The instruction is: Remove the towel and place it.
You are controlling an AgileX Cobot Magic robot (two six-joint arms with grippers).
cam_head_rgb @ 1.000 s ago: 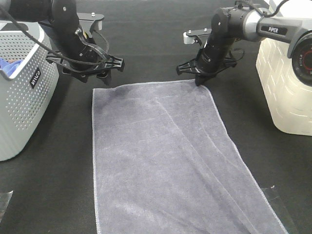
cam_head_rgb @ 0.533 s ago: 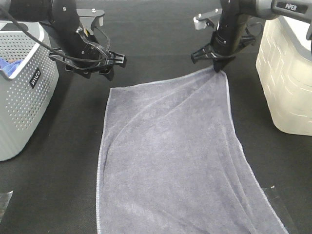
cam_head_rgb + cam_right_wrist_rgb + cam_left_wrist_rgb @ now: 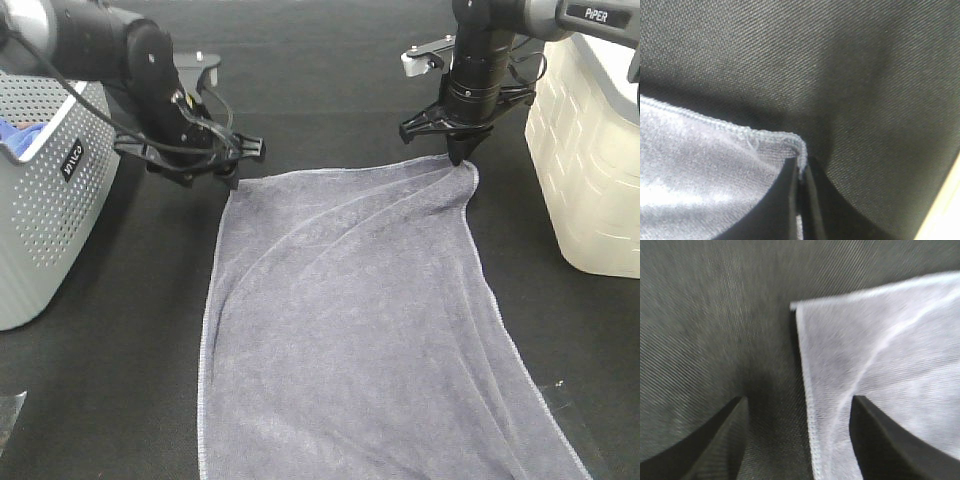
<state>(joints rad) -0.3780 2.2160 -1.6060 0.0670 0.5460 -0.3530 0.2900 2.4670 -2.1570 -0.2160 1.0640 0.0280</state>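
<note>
From the high camera, the towel [image 3: 350, 320] lies spread flat on the black worktop [image 3: 120, 380], a long greyish-lavender rectangle of terry with a pale stitched hem. It runs out of the near edge of the picture. Its far right corner is pinched up into a small peak, and soft creases fan back from that peak across the cloth. The right claw [image 3: 460, 152] points straight down onto that peak. The left claw [image 3: 208, 176] hangs spread wide just over the towel's far left corner.

A grey plastic basket [image 3: 45, 220] with perforated walls stands at the left edge, with a bit of bright blue cloth [image 3: 12, 133] showing inside it. A cream ribbed plastic bin [image 3: 590, 170] stands at the right. Only this view shows the basket.

The left wrist camera adds the detail at that corner. The two dark fingers [image 3: 720, 445] stand apart and empty, with the hemmed side edge of the towel [image 3: 880, 365] running between them. One finger is over the terry and the other is over bare woven worktop [image 3: 715, 315]. They do not touch the surface.

The right wrist camera shows the right claw [image 3: 801, 200] clamped tight on the rolled hem at the corner of the towel [image 3: 700, 165]. The coarse black weave [image 3: 840, 60] lies beyond it.
</note>
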